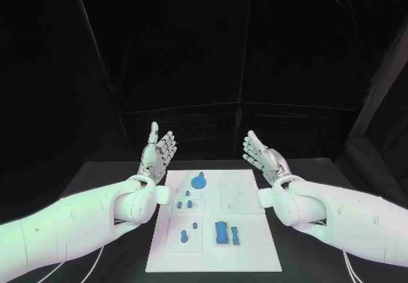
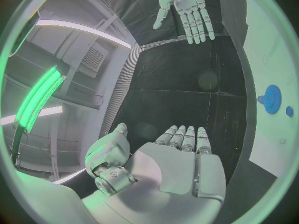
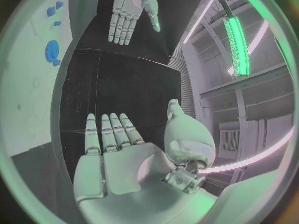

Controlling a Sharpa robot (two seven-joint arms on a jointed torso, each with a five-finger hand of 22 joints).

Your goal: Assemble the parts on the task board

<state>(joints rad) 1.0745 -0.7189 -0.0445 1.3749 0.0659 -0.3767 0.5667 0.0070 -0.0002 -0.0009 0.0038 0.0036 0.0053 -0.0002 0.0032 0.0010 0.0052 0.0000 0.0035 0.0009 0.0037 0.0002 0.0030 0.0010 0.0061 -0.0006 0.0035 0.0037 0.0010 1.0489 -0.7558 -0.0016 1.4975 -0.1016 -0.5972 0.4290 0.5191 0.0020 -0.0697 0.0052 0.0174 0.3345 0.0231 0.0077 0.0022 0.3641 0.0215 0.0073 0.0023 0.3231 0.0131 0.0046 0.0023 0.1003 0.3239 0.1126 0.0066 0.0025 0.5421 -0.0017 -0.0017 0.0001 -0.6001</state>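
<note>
The black table (image 1: pixel 102 171) lay under a dark backdrop, with the white task board (image 1: pixel 255 247) at its middle — our landmark. Left of the board, our left hand (image 1: pixel 158 151) stood raised by its far corner, fingers straight and close together, palm toward the board, holding nothing. On the board itself we saw the blue parts: a gear-like disc (image 1: pixel 200 181) near the far edge, several small pegs (image 1: pixel 184 204) toward the board's left side, and a taller block (image 1: pixel 221 232) with a slim piece (image 1: pixel 236 235) just beside it nearer the robot. Right of the board, our right hand (image 1: pixel 262 154) mirrored the other, fingers extended, nothing held.

Whether those parts were seated in their final places or merely lying loose we could not settle; the scene fitted either.

Our judgement of the risks: the pegs were small and close together, so broad fingers reaching for one might nudge its neighbours, or shift the board — it looked unclamped.

We could read no writing, label or brand anywhere.
</note>
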